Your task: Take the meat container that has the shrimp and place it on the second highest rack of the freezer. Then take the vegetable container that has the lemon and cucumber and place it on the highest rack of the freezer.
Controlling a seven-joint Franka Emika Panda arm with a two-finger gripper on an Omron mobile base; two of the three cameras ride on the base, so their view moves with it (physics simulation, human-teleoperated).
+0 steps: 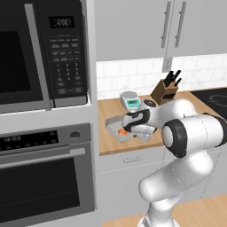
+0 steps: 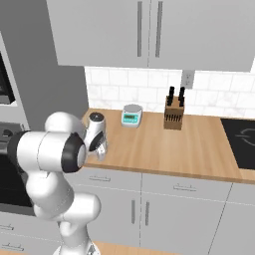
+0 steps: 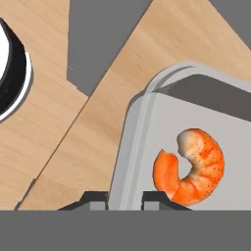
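One wooden worktop (image 1: 146, 139) is carrying everything here, and the white arm is reaching forward and down over it, wrist bent so the gripper (image 3: 124, 197) is pointing at the surface. Lying directly beneath the gripper is the grey meat container (image 3: 147, 147), its side wall sitting between the two fingertips, which are pinching it closed, apparently so the tray can be lifted level toward the freezer. Just beyond the fingertips, inside the container, the shrimp (image 3: 193, 166) is resting loose on the floor.
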